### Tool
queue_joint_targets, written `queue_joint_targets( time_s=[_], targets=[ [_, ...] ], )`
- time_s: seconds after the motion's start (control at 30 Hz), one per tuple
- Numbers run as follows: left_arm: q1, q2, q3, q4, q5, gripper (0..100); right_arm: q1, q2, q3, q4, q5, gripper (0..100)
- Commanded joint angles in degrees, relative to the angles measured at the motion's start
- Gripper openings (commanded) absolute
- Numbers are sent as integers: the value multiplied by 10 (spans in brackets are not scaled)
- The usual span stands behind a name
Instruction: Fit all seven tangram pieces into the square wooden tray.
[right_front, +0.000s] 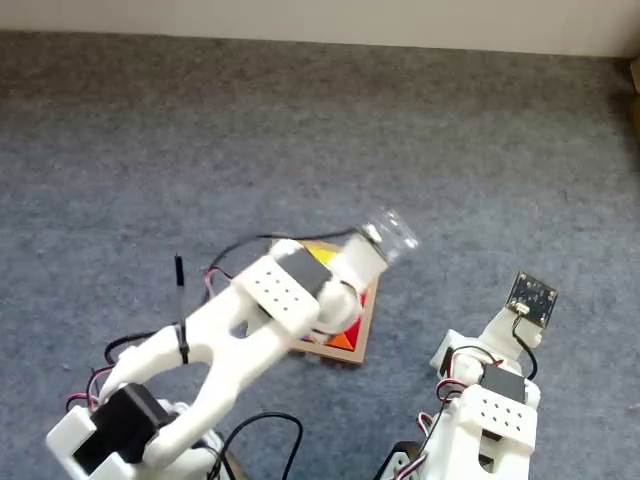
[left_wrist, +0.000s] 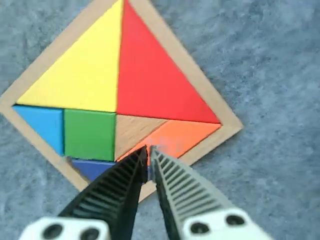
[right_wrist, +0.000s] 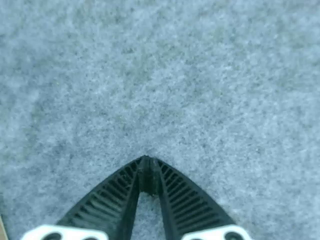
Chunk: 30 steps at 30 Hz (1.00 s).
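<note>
perhaps a home: grey carpet (right_front: 200, 130)

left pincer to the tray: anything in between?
Nothing visible. The left pincer hangs directly over the square wooden tray, its tips close above where the orange piece meets the dark blue piece. Grey carpet lies around the tray.

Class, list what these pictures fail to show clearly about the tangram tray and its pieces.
1. High view: the left arm covers most of the tray; the pieces cannot be counted there.
2. Left wrist view: the left tool hides part of the dark blue piece and the tray's near corner.
3. Left wrist view: the tan triangle could be a piece or bare tray floor.
</note>
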Motion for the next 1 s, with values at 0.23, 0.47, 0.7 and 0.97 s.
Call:
queue_joint_targets(
  time_s=[0.23,0.47,0.7,0.97],
  targets=[
    [38,-22,23,-111,171,228,15,1,2,-1,7,6],
    [31,96,13,-178,188,225,15,1,2,-1,7,6],
    [3,248,-171,-62,192,223,15,1,2,-1,7,6],
    [-81,286,-247,-49,192,130,15,1,2,-1,7,6]
  ],
)
